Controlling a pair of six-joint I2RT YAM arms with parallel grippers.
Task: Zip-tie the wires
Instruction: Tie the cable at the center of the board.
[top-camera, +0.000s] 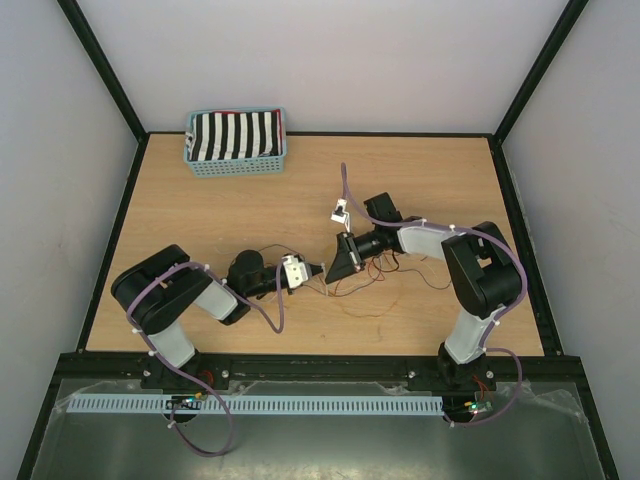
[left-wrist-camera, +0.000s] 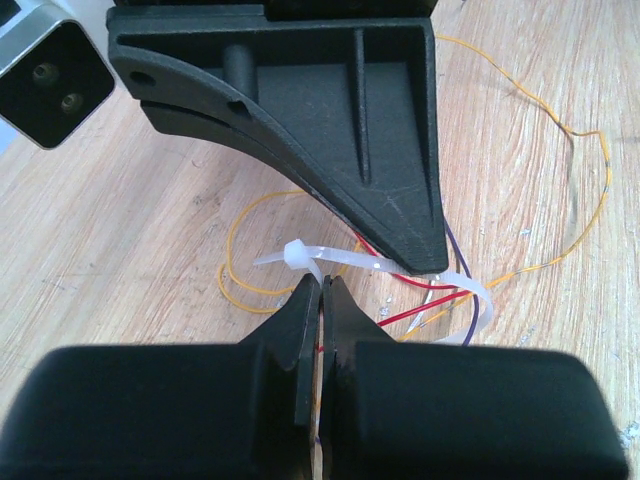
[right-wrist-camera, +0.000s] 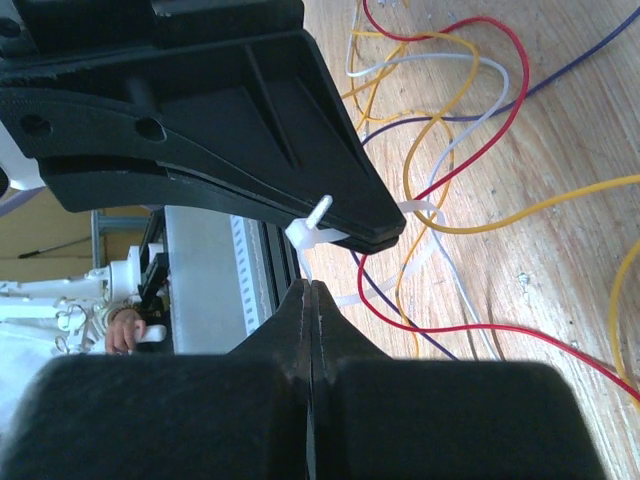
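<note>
A blue basket (top-camera: 236, 166) sits in the upper left of the top view, at the far edge of the wooden desk (top-camera: 200, 220). A black and white striped cloth (top-camera: 235, 135) lies inside it. It is well apart from everything else. A lilac cable (top-camera: 345, 186) curls up above the middle of that view.

The two arms meet tip to tip in the middle of the desk. In each wrist view the other arm's big black finger fills the top and hides part of the wires behind it. A grey box (left-wrist-camera: 45, 70) with two small holes sits in the upper left corner of the left wrist view.

The wires (top-camera: 372, 282) lie loose on the desk, just right of the middle in the top view. They are very thin and bendy. Up close, the wires (right-wrist-camera: 430, 150) are red, yellow-orange, white and dark purple, and they loop over each other. A see-through white zip tie (left-wrist-camera: 300, 255) crosses them, and its strap bends round at the right.

The left pincer (left-wrist-camera: 322, 290) is squeezed almost closed, pinching the zip tie next to its little square head. The right pincer (right-wrist-camera: 312, 292) is squeezed tight, and a thin white bit of the zip tie runs into its tips.
</note>
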